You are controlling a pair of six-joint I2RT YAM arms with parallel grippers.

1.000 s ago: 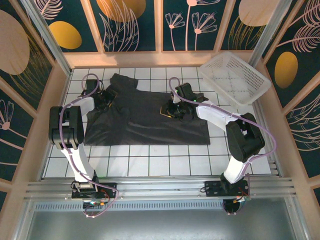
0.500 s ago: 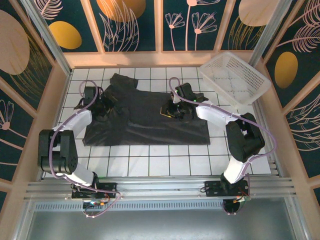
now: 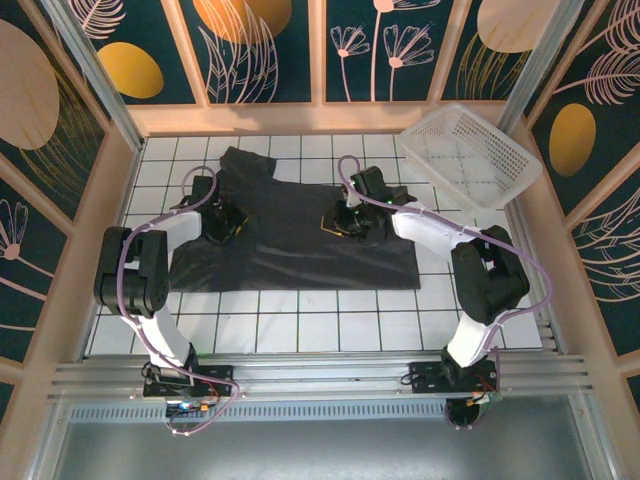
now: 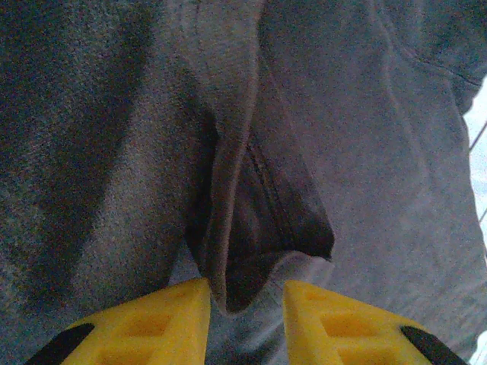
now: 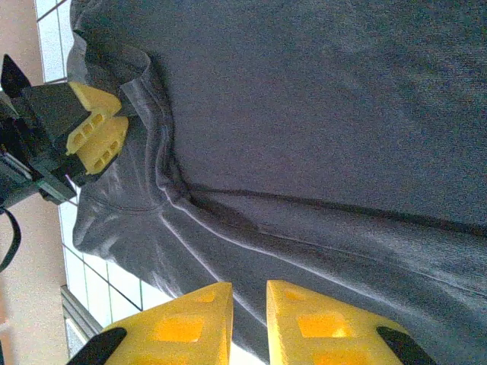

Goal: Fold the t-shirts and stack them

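Dark cotton t-shirt [image 3: 300, 235] is spread on the white tiled table [image 3: 320, 330] from above, a raised fold straddled by the left gripper [image 4: 245, 323], its middle hovered over by the right gripper [image 5: 249, 323].

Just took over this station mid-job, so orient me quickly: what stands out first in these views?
A dark t-shirt lies spread across the middle of the white tiled table, with both arms reaching onto it. The left gripper sits at its left side, where the wrist view shows a raised fold of cloth between the yellow fingers; the right gripper is near its center. A white basket sits at the far right corner.
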